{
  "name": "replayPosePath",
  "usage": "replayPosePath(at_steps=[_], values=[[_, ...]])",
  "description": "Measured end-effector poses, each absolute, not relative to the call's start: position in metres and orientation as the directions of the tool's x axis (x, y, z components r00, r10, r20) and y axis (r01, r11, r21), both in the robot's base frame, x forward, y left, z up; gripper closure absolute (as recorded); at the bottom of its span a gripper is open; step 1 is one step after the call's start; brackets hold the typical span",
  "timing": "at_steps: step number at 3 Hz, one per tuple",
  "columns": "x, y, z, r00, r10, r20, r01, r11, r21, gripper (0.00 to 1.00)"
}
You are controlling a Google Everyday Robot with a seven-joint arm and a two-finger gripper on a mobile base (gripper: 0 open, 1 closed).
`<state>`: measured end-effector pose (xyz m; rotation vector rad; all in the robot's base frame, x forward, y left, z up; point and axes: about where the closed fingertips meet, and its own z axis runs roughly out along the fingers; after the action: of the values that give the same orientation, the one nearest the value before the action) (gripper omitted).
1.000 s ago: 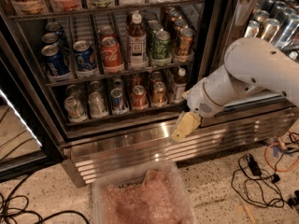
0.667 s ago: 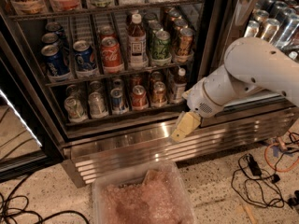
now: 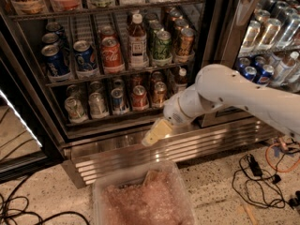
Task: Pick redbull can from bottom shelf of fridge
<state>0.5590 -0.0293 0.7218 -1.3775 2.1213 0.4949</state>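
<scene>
The fridge [image 3: 201,142] stands open, black-framed with wire racks and a ribbed steel base. On the bottom shelf [image 3: 117,119] a row of small cans stands with a small bottle [image 3: 181,79] at its right end. The redbull can [image 3: 118,100], slim and blue-and-silver, is third from the left, between a silver can [image 3: 97,105] and a red can [image 3: 139,97]. My gripper [image 3: 156,133] hangs on the white arm in front of the steel base, below and to the right of the redbull can, not touching any can, and empty.
The rack above holds Pepsi cans [image 3: 55,60], a Coke can [image 3: 111,55] and a bottle [image 3: 137,40]. A clear plastic bin [image 3: 140,196] sits on the floor under the gripper. Cables [image 3: 260,172] lie on the floor at right. More cans [image 3: 262,36] fill the right section.
The arm has swung left, carrying the gripper left and slightly down along the steel base, nearer to the middle of the bottom shelf. The cans have not moved.
</scene>
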Motion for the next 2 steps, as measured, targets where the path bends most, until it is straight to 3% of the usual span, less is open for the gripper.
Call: replayPosePath(at_steps=[2], values=[[0.569, 0.016, 0.673, -0.406, -0.57, -0.714, -0.876, 0.465, 0.127, 0.0]])
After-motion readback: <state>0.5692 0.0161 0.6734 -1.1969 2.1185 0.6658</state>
